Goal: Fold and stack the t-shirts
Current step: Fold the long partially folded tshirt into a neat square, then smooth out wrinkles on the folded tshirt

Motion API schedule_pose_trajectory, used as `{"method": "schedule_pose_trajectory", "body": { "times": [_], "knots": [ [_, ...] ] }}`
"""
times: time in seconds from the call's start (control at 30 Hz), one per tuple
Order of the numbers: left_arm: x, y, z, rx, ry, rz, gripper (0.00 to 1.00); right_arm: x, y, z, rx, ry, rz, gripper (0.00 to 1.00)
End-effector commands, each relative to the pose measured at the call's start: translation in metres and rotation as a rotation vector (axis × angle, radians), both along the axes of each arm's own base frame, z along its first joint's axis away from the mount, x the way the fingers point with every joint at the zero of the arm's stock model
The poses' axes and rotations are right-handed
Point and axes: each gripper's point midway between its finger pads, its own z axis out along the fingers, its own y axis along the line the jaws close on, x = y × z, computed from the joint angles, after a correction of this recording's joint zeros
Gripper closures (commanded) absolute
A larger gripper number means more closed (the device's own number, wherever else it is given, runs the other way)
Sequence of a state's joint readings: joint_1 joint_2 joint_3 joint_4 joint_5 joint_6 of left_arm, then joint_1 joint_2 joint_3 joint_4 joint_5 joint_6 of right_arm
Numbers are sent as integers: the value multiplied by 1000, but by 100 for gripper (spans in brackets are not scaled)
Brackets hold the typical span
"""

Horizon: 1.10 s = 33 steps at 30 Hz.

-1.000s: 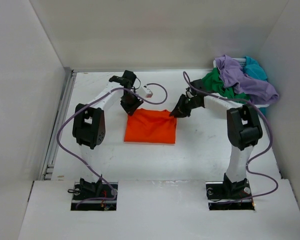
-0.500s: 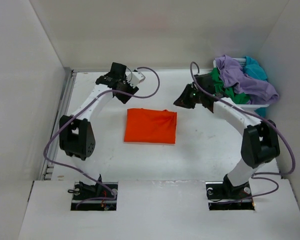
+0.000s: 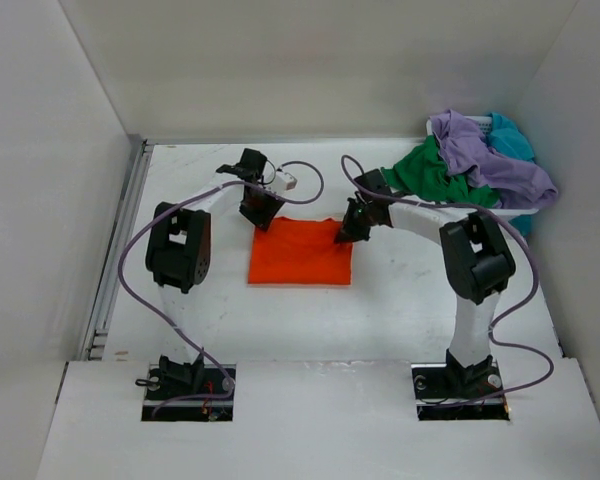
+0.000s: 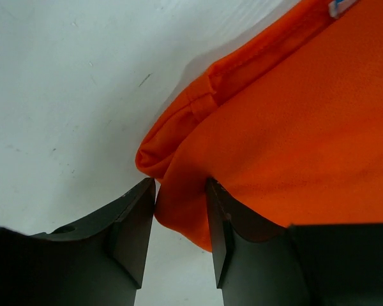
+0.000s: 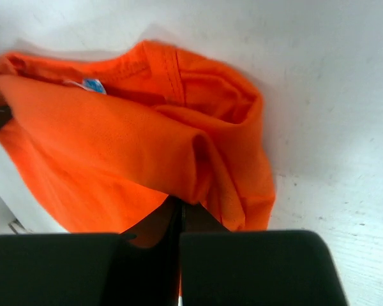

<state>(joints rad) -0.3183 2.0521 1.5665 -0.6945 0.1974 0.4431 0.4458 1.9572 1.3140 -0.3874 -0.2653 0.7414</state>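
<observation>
Top view: orange t-shirt [image 3: 300, 258] lies folded in a rough rectangle at mid-table [image 3: 400, 290], flat, near edge straight.

Both arms reach in to its far edge, one at each corner.

Left gripper [image 3: 261, 214] is at the far left corner. Left wrist view: gripper [image 4: 180, 188] has its jaws apart, astride the rounded fold of the shirt's corner [image 4: 293, 127]. Cloth fills the gap near the tips and bare table shows further back between the fingers. Cannot tell whether the pads press the cloth.

Right gripper [image 3: 346, 234] is at the far right corner. Right wrist view: gripper [image 5: 180, 207] has its jaws together, with only a thin seam between them. A raised ridge of orange cloth [image 5: 115, 140] runs into the tips, so it is pinched there. The collar opening and a small blue-and-white label [image 5: 92, 85] face the camera.

The other three t-shirts are heaped at the table's far right corner, well apart from the orange one. The green t-shirt [image 3: 425, 172] is nearest the arms, with the purple t-shirt [image 3: 480, 150] draped over the top and the teal t-shirt [image 3: 510, 138] behind. All are crumpled and unfolded.
</observation>
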Motion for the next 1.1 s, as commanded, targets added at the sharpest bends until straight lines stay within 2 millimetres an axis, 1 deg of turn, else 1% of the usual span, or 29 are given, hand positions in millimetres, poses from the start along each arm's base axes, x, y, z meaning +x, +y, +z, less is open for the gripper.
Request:
{"method": "schedule_pose_trajectory", "body": {
  "times": [0.0,0.03,0.1,0.27,0.33,0.4,0.5,0.57,0.6,0.67,0.7,0.73,0.8,0.9,0.97,1.07],
  "knots": [
    [35,-11,42,-90,-126,49,64,56,3,52,74,-193,-76,100],
    [37,-10,42,-90,-131,52,63,63,1,56,92,-209,-98,100],
    [41,-10,41,-86,-137,56,62,73,-3,55,111,-212,-138,100],
    [52,1,32,-58,-154,90,58,85,-18,32,109,-174,-192,99],
    [57,4,36,-58,-171,109,57,89,-25,31,109,-172,-207,99],
    [60,7,52,-77,-200,132,54,91,-31,41,114,-198,-215,99],
    [61,11,91,-127,-269,158,48,89,-39,66,121,-261,-208,97],
    [55,15,115,-163,-304,173,46,80,-46,76,113,-286,-203,94],
    [51,16,123,-184,-313,176,45,72,-49,79,110,-292,-198,93],
    [42,16,128,-218,-308,175,42,53,-53,77,100,-284,-193,87],
    [37,14,125,-231,-293,167,42,44,-56,73,96,-273,-192,85],
    [34,12,120,-238,-277,157,42,34,-54,68,95,-257,-180,83],
    [33,11,102,-223,-240,148,42,13,-44,56,93,-219,-146,80],
    [36,12,73,-206,-183,155,43,-13,-27,42,93,-174,-88,75],
    [40,18,56,-188,-155,165,43,-26,-19,32,82,-150,-65,72],
    [42,26,33,-167,-109,174,44,-37,-12,20,79,-122,-61,70]
  ]
}}
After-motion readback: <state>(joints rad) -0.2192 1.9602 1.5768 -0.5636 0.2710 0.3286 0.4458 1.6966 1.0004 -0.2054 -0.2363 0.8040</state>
